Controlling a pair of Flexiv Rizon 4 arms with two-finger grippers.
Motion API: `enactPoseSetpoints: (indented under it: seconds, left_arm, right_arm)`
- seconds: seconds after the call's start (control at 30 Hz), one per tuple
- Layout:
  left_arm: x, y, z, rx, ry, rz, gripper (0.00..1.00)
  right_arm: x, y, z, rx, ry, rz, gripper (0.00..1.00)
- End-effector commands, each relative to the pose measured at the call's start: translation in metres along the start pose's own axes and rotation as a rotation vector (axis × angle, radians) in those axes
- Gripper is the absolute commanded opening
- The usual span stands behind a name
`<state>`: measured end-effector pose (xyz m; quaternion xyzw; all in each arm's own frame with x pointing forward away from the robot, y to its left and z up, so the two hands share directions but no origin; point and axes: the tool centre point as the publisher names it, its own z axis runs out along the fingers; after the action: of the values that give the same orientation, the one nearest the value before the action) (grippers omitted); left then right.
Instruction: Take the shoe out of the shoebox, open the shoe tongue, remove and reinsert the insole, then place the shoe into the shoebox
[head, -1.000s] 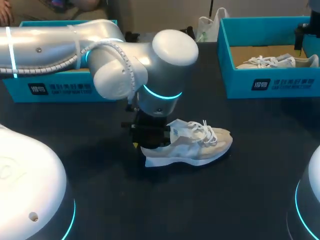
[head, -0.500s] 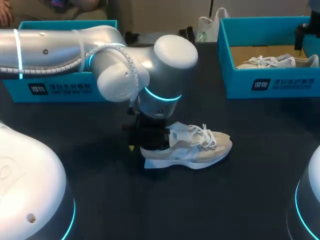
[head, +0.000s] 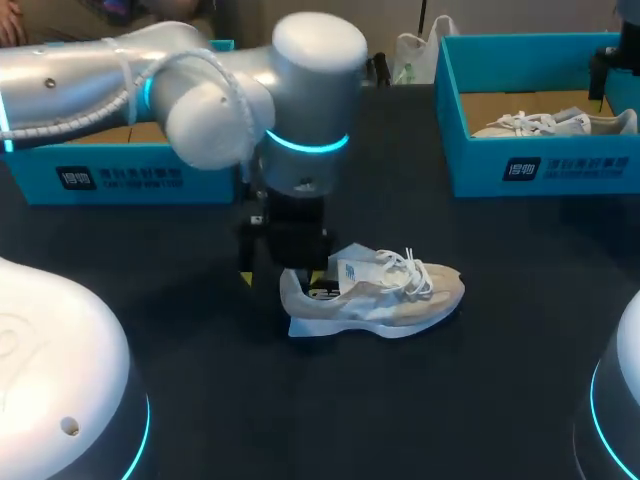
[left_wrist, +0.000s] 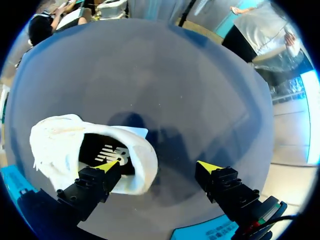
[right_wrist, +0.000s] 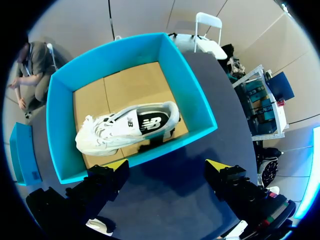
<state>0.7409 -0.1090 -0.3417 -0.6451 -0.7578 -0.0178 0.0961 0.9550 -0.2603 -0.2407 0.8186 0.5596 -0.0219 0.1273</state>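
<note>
A beige shoe (head: 385, 295) with white laces lies on its sole on the dark table, toe to the right. My left gripper (head: 283, 272) hangs open just above its heel. In the left wrist view the left gripper (left_wrist: 157, 166) stands wide, one fingertip over the shoe (left_wrist: 55, 145) and its black insole (left_wrist: 107, 152), the other over bare table; nothing is held. My right gripper (right_wrist: 167, 164) is open above a blue shoebox (right_wrist: 192, 95) holding a second white shoe (right_wrist: 117, 127).
The blue shoebox (head: 500, 165) with the second shoe (head: 555, 122) stands at the back right. Another blue shoebox (head: 120, 175) stands at the back left, behind my left arm. A white bag (head: 415, 55) sits at the table's far edge.
My left gripper has opened, let go of the shoe's heel and risen a little, the arm swinging up and left. The shoe has settled flat on the table.
</note>
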Motion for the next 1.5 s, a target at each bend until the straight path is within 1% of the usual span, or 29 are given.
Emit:
enactPoseSetpoints:
  seconds: [0.03, 0.13, 0.23, 0.33, 0.5, 0.57, 0.67, 1.27, 1.37, 1.5]
  left_arm:
    - [0.016, 0.003, -0.012, 0.026, -0.09, -0.077, 1.0]
    - [0.018, 0.005, -0.017, 0.099, -0.134, -0.119, 1.0]
    - [0.019, 0.005, -0.022, 0.12, -0.183, -0.165, 1.0]
    - [0.023, 0.007, -0.026, 0.169, -0.244, -0.212, 1.0]
    - [0.026, 0.01, -0.026, 0.235, -0.3, -0.268, 1.0]
    - [0.03, 0.012, -0.028, 0.287, -0.345, -0.301, 1.0]
    - [0.035, 0.015, -0.029, 0.415, -0.374, -0.33, 1.0]
    - [0.035, 0.015, -0.029, 0.415, -0.374, -0.33, 1.0]
    - [0.042, 0.019, -0.024, 0.48, -0.381, -0.429, 1.0]
    - [0.05, 0.023, -0.022, 0.532, -0.403, -0.57, 1.0]
  right_arm:
    - [0.0, 0.0, 0.0, -0.001, 0.002, 0.0, 1.0]
    - [0.0, 0.0, 0.0, -0.001, 0.002, 0.0, 1.0]
    - [0.0, 0.0, 0.0, -0.001, 0.002, 0.0, 1.0]
    - [0.0, 0.0, 0.0, -0.001, 0.002, 0.0, 1.0]
    - [0.0, 0.0, 0.0, -0.001, 0.002, 0.0, 1.0]
    - [0.0, 0.0, 0.0, -0.001, 0.002, 0.0, 1.0]
    - [0.0, 0.0, 0.0, -0.001, 0.002, 0.0, 1.0]
    - [0.0, 0.0, 0.0, -0.001, 0.002, 0.0, 1.0]
    - [0.0, 0.0, 0.0, -0.001, 0.002, 0.0, 1.0]
    - [0.0, 0.0, 0.0, -0.001, 0.002, 0.0, 1.0]
